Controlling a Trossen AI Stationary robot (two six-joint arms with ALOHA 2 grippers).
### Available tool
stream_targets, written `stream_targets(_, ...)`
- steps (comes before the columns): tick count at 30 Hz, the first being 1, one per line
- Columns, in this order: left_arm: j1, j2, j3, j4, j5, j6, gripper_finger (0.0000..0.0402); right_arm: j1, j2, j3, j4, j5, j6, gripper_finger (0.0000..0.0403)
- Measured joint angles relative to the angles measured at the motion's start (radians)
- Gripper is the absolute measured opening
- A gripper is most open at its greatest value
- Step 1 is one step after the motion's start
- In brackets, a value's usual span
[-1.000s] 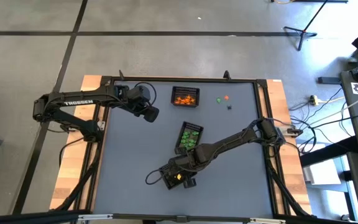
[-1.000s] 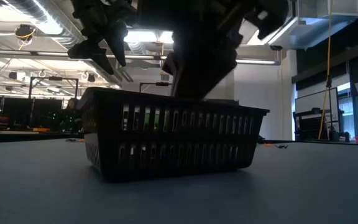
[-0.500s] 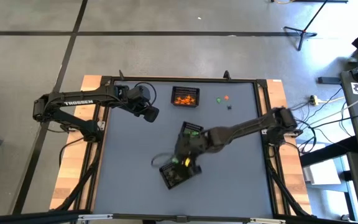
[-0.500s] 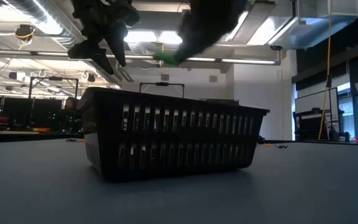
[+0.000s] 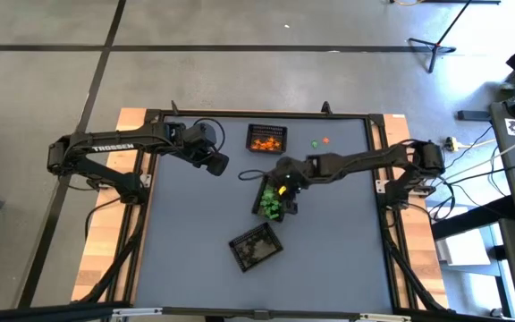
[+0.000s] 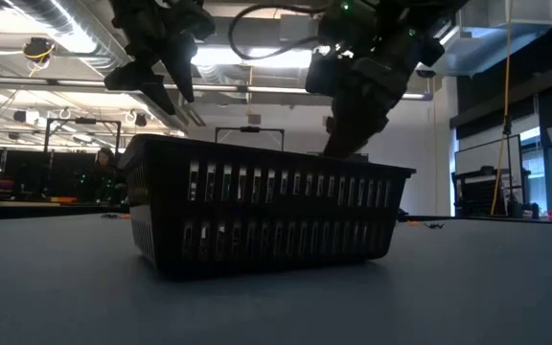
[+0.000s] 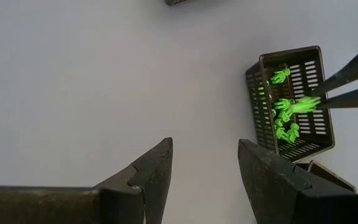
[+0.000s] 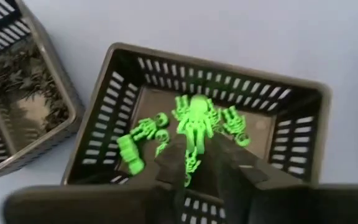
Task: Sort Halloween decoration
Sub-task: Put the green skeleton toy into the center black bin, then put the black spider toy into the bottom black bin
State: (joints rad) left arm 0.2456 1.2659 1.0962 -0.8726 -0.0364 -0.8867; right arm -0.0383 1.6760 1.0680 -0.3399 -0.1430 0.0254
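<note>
Overhead view evenly lit, table [image 5: 195,224] flat grey, shadows faint, no glare. Table-level view strongly backlit: ceiling lights [image 6: 228,59] blaze white, basket [image 6: 262,216] and arms reduced to near-silhouettes, tabletop dim. Left wrist view bright, table washed pale, own fingers [image 7: 151,171] dark and soft-edged. Right wrist view softest: green skeletons [image 8: 194,124] glow oversaturated, detail smeared, near fingers [image 8: 179,165] out of focus, basket walls bowed toward frame edges.
</note>
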Motion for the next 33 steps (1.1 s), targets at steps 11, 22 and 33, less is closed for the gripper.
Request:
stream_targets(11,0.0,0.0,0.0,0.0,0.0,0.0,0.0176,-0.002,-0.104,-0.015,-0.01,0.0,0.009,0.017)
stream_targets(22,0.0,0.0,0.0,0.0,0.0,0.0,0.0176,-0.008,-0.717,-0.367,0.176,0.16,-0.003,0.0132)
stream_targets(33,0.0,0.0,0.0,0.0,0.0,0.0,0.0176,-0.008,-1.284,-0.636,0.323,0.103,-0.025,0.0127)
